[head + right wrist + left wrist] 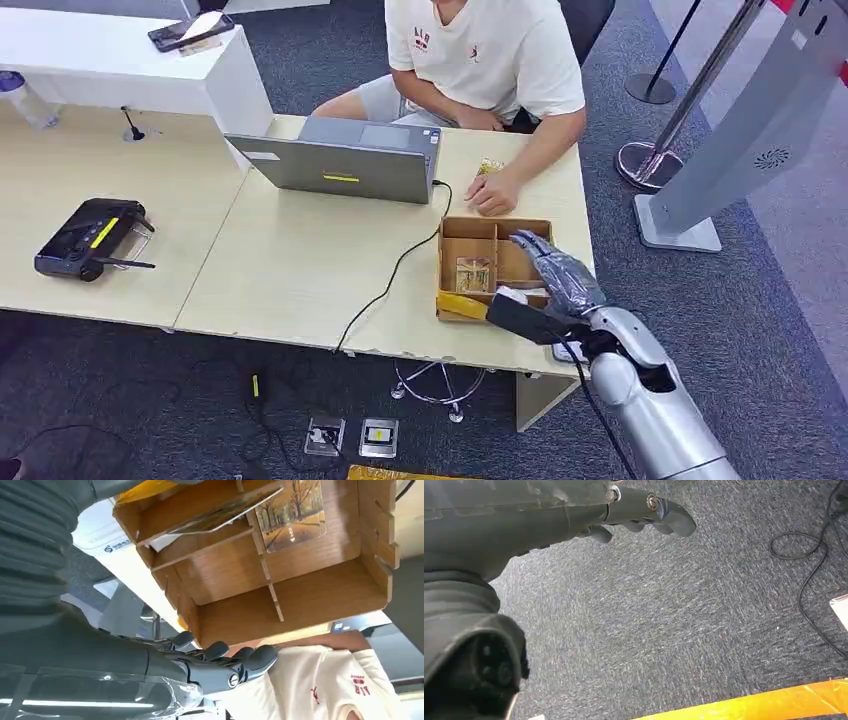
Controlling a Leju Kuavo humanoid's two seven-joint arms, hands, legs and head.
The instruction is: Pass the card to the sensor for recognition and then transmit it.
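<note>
Here, nearest first:

Right hand (560, 272): it hovers over the right side of the wooden box (450, 232), fingers spread and a little curled, holding nothing that the pictures show. In the right wrist view the fingers (220, 652) lie along the box's outer wall, not inside a compartment.

Left hand (639, 510): hangs over grey carpet beside the robot, fingers loosely curled with nothing in them. I judge it plays no part in this step.

Card (473, 272): lies in the box, in the compartment left of the hand, picture side up; the right wrist view shows it as a card (292, 512) with an autumn tree scene, flat on the box floor. Another card seems to lean across the neighbouring compartment.

Risk, reach: the hand sits off to the side of the card's compartment, so closing from here would likely catch the divider or the wall and not the card.

Risk, grasp: a thin card lying flat gives the fingers little edge; they may slide over it or push it into a corner.

Risk, box: it stands near the table's front edge, and a downward or sideways press could shove or tip it.

Sensor: I cannot tell which item it is; a white device (515, 296) lies just beside the box, part hidden by the arm.

Person's hand (490, 192): rests on the table just beyond the box, so a wide lift toward it could brush it.

Laptop (340, 165): farther back, its cable (390, 280) trailing past the box; a swing left could snag it.
</note>
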